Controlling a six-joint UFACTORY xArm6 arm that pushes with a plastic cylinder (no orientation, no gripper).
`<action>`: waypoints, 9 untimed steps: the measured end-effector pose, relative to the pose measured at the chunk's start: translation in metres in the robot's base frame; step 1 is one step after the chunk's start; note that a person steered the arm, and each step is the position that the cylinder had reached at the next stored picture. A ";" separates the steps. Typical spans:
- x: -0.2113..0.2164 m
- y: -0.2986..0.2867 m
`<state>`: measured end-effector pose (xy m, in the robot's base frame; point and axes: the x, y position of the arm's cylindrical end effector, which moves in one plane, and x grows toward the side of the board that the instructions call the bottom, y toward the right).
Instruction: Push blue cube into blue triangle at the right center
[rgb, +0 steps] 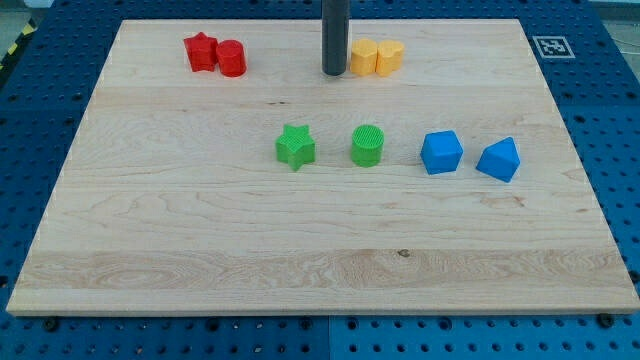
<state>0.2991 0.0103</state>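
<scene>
The blue cube (441, 152) sits at the view's right center on the wooden board (200, 250). The blue triangle (499, 159) lies just to its right, a small gap between them. My tip (334, 72) is near the view's top center, just left of the yellow blocks, far up and to the left of the blue cube. The rod rises out of the view's top.
Two yellow blocks (376, 56) stand touching just right of my tip. A red star (201, 52) and a red cylinder (232, 58) sit at the top left. A green star (295, 147) and a green cylinder (368, 146) lie left of the blue cube.
</scene>
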 end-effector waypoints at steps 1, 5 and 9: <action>0.000 -0.010; 0.055 -0.048; 0.067 -0.027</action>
<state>0.3665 -0.0171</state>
